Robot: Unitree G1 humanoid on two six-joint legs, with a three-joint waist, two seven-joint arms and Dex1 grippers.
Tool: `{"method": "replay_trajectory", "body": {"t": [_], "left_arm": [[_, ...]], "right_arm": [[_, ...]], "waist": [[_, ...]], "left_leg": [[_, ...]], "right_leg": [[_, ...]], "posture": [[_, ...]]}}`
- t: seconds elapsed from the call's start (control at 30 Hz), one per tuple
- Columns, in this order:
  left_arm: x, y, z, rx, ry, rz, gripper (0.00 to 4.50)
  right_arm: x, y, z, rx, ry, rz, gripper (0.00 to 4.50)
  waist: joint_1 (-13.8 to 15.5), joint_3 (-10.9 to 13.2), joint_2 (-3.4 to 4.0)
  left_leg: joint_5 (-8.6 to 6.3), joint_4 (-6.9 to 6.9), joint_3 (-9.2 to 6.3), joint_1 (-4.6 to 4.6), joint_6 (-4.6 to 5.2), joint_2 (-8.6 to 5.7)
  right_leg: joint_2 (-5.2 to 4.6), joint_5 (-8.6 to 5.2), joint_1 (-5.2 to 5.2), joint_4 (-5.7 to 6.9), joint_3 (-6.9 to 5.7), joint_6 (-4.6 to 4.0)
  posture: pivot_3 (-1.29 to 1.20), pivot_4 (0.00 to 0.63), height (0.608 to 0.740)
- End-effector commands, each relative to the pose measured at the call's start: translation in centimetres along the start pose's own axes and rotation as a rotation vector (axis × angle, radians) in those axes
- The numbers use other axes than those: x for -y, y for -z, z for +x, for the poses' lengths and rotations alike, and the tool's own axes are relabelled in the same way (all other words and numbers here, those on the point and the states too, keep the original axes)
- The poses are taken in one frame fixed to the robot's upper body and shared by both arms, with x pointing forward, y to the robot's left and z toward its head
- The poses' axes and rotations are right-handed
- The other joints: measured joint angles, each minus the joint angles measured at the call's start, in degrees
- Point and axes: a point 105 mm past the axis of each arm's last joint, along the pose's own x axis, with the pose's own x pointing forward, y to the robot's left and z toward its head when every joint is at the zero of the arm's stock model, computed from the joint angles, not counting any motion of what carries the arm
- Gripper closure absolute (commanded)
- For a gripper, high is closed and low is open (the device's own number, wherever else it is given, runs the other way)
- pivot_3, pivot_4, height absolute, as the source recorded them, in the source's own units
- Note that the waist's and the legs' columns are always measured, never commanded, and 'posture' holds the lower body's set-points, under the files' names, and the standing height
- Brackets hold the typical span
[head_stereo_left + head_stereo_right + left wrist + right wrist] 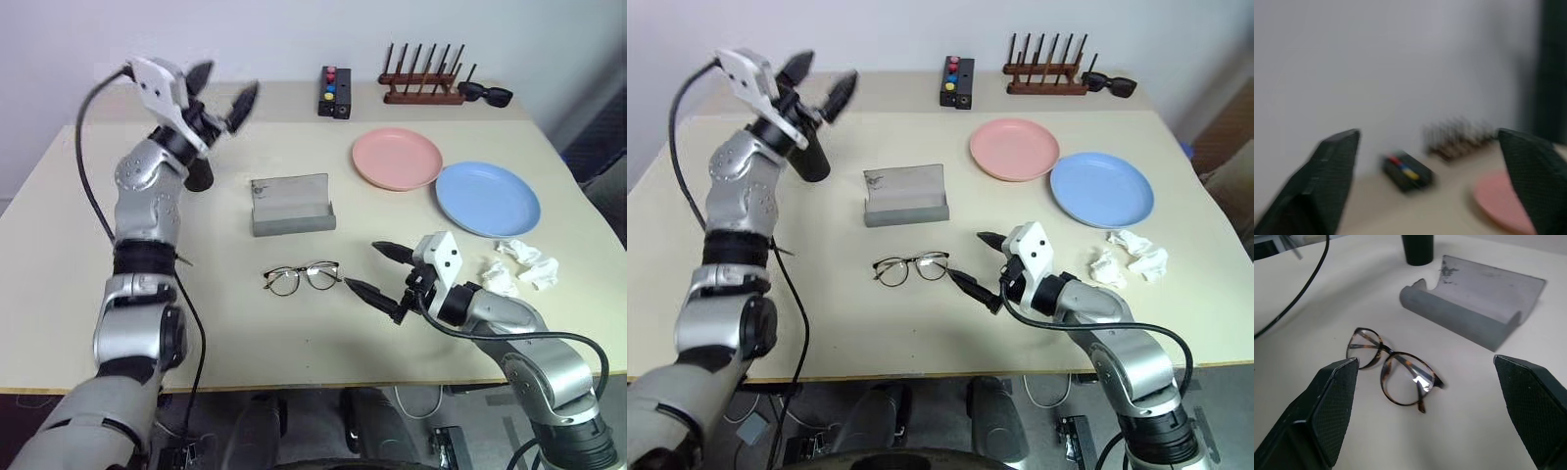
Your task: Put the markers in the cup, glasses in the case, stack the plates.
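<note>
Right wrist view: smudged case (1476, 303) beside glasses (1393, 369).

left gripper (220, 90) raised, jaws apart | right gripper (382, 271) low, jaws apart

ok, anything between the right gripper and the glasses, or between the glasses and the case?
Nothing visible. The open right gripper faces the glasses across bare table, and the open case lies just beyond them with only bare table between.
</note>
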Motion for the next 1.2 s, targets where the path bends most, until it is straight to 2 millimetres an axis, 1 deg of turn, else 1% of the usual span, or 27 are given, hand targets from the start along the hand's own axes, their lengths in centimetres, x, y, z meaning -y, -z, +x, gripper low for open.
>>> {"method": "replay_trajectory", "body": {"t": [0.03,0.17,0.27,0.37,0.57,0.63,0.8,0.87,0.93,0.97,1.03,1.07,1.1,1.17,1.2], "left_arm": [[2.6,0.9,-1.8,-0.173,0.193,0.050,0.03],[3.4,3.7,-3.8,-0.359,0.249,0.083,0.03],[5.0,4.9,-5.0,-0.447,0.365,0.104,0.03],[6.5,5.4,-5.5,-0.486,0.461,0.118,0.03],[9.9,5.9,-5.7,-0.544,0.649,0.151,0.03],[10.3,6.2,-5.8,-0.564,0.676,0.183,0.03],[10.6,6.9,-5.5,-0.589,0.682,0.201,0.03],[10.5,6.9,-5.3,-0.581,0.666,0.210,0.03],[9.8,6.9,-5.0,-0.573,0.628,0.212,0.03],[9.1,6.8,-4.8,-0.570,0.593,0.225,0.03],[6.8,6.9,-4.2,-0.574,0.480,0.273,0.03],[5.4,7.0,-3.9,-0.579,0.405,0.293,0.03],[4.3,7.0,-3.7,-0.581,0.345,0.278,0.03],[2.8,6.8,-3.2,-0.567,0.285,0.245,0.03],[2.5,6.8,-3.0,-0.568,0.286,0.250,0.03]], "right_arm": [[-0.2,-1.3,-0.3,0.039,-0.007,-0.043,0.00],[-0.6,-1.4,-0.1,0.043,-0.016,-0.046,0.00],[-0.9,-1.3,0.0,0.039,-0.025,-0.055,0.00],[-1.1,-1.1,0.1,0.039,-0.026,-0.051,0.00],[-1.8,-0.9,0.4,0.046,-0.027,-0.040,0.00],[-1.9,-0.9,0.5,0.049,-0.025,-0.038,0.00],[-2.1,-0.6,0.5,0.048,-0.026,-0.034,0.00],[-2.3,-0.4,0.4,0.046,-0.027,-0.034,0.00],[-2.3,-0.3,0.4,0.044,-0.028,-0.036,0.00],[-2.3,-0.3,0.4,0.043,-0.028,-0.037,0.00],[-2.3,-0.3,0.3,0.042,-0.027,-0.039,0.00],[-2.3,-0.2,0.3,0.041,-0.028,-0.040,0.00],[-2.2,-0.2,0.3,0.040,-0.028,-0.041,0.00],[-2.2,-0.2,0.4,0.038,-0.031,-0.042,0.00],[-2.1,-0.2,0.4,0.038,-0.035,-0.042,0.00]], "waist": [[-0.56,0.01,0.02],[-0.33,0.01,0.02],[-0.19,0.01,0.02],[0.01,0.01,0.02],[0.15,0.01,0.02],[0.23,0.01,0.02],[0.41,0.02,0.02],[0.72,0.02,0.02],[0.87,0.01,0.02],[0.91,0.02,0.02],[0.95,0.02,0.02],[0.98,0.02,0.02],[1.03,0.02,0.02],[1.03,0.01,0.02],[1.03,0.01,0.02]], "left_leg": [[0.00,-0.02,-0.03,0.01,0.00,0.02],[0.00,-0.01,-0.06,0.01,0.00,0.02],[0.00,0.01,-0.04,0.01,0.00,0.01],[0.00,0.00,-0.03,-0.03,0.00,0.00],[0.00,0.00,-0.03,-0.02,0.00,0.01],[0.00,0.00,-0.02,-0.03,0.00,0.01],[0.00,0.00,-0.03,-0.03,0.01,0.01],[0.00,0.00,-0.02,-0.03,0.01,0.01],[0.00,0.00,-0.02,-0.03,0.01,0.01],[0.00,0.01,-0.01,-0.03,0.01,0.01],[0.00,0.02,-0.01,-0.02,0.01,0.01],[0.00,0.02,-0.02,-0.02,0.01,0.00],[0.00,0.02,-0.03,-0.02,0.01,0.00],[0.00,0.02,-0.03,-0.03,0.01,-0.01],[0.00,0.02,-0.03,-0.04,0.01,-0.01]], "right_leg": [[0.03,-0.01,0.00,0.03,-0.01,-0.02],[0.03,-0.01,0.01,0.02,-0.02,-0.03],[-0.03,-0.01,0.05,-0.04,-0.02,-0.03],[-0.06,-0.01,0.04,-0.08,-0.02,-0.02],[-0.05,-0.02,0.03,-0.08,-0.02,-0.03],[-0.06,-0.02,0.03,-0.08,-0.01,-0.03],[-0.02,-0.02,0.01,-0.07,-0.01,-0.04],[-0.03,-0.02,0.01,-0.08,-0.01,-0.04],[-0.04,-0.02,0.02,-0.08,-0.01,-0.04],[-0.04,-0.02,0.02,-0.08,-0.01,-0.04],[-0.03,-0.02,0.02,-0.08,-0.01,-0.04],[-0.02,-0.02,0.02,-0.08,-0.02,-0.04],[-0.02,-0.02,0.02,-0.08,-0.02,-0.04],[-0.01,-0.02,0.01,-0.08,-0.03,-0.03],[-0.01,-0.02,0.01,-0.08,-0.03,-0.03]], "posture": [[0.00,0.150,0.735],[0.00,0.150,0.735],[0.00,0.150,0.735],[0.00,0.150,0.735],[0.00,0.150,0.735],[0.00,0.150,0.735],[0.00,0.150,0.735],[0.00,0.150,0.735],[0.00,0.150,0.735],[0.00,0.150,0.735],[0.00,0.150,0.735],[0.00,0.150,0.735],[0.00,0.150,0.735],[0.00,0.150,0.735],[0.00,0.150,0.735]]}}
